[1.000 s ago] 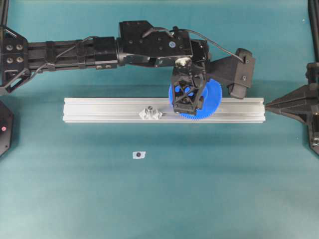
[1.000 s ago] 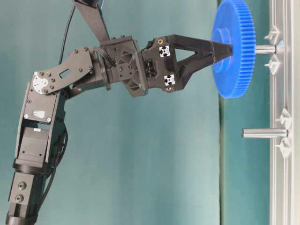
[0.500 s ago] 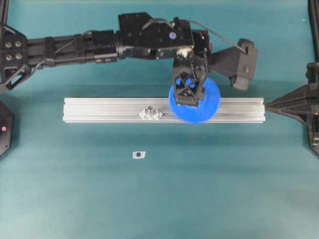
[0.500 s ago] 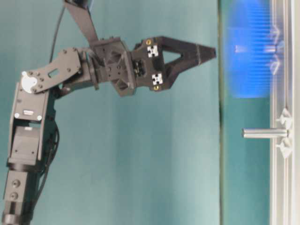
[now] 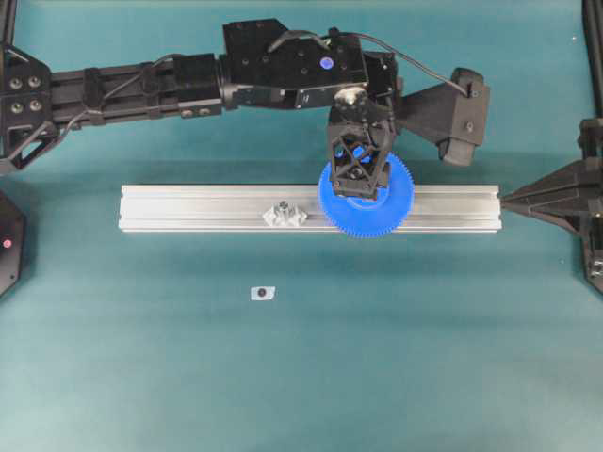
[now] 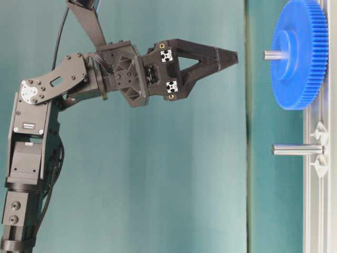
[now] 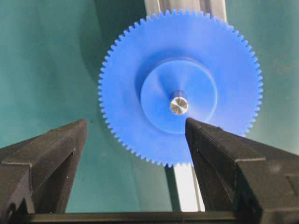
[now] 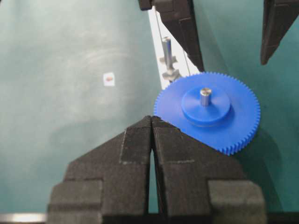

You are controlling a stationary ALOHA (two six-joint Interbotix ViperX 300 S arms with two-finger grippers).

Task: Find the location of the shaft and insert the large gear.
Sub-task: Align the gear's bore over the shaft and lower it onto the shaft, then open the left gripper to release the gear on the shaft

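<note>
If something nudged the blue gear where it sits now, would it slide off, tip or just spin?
The large gear probably just spins: the shaft pokes through its hub. Tipping seems unlikely, since it sits down on the rail. It looks like stiff plastic.

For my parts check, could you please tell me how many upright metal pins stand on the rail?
2: one pin pokes through the gear hub; the other stands bare further along the rail. None seems hidden.
</note>
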